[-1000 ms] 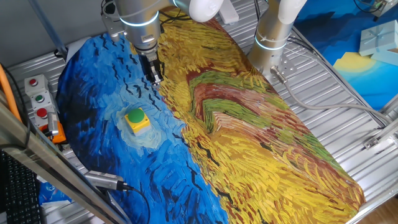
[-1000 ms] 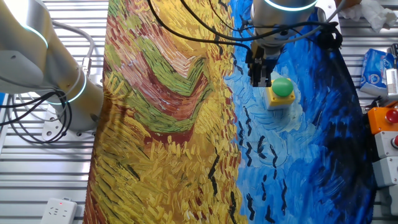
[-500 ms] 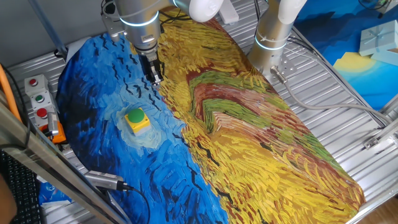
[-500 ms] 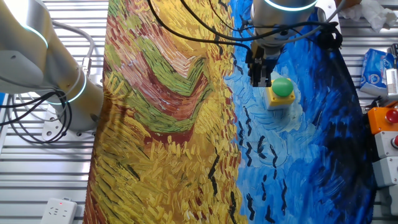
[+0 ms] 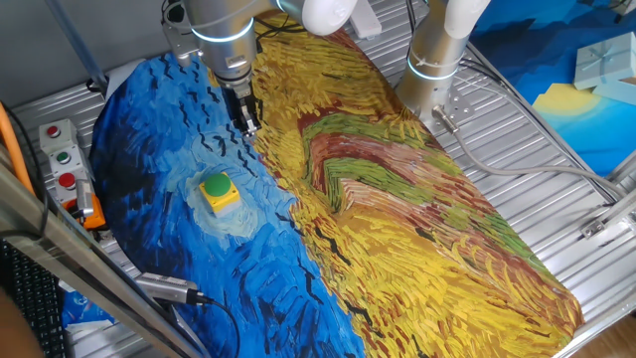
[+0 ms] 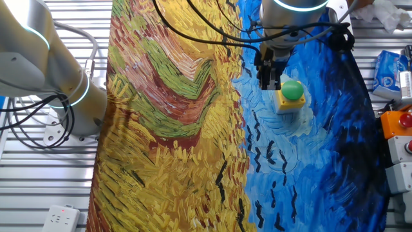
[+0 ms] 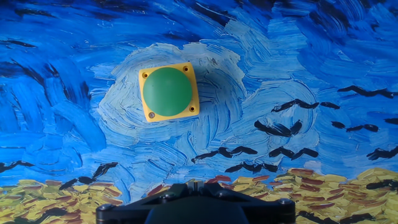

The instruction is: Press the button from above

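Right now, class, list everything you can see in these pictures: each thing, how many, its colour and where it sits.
button: 1, green dome on yellow base, on blue part of cloth
cloth: 1, painted blue and yellow, covers the table
control boxes: several, grey and orange with red and green buttons, table edge beside cloth
power strip: 1, white, table corner
second arm: 1, white, beside cloth
gripper: 1, dark, raised above cloth, off to the side of the button

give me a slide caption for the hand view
Hand view: green button on its yellow base, sitting untouched on the blue painted cloth.
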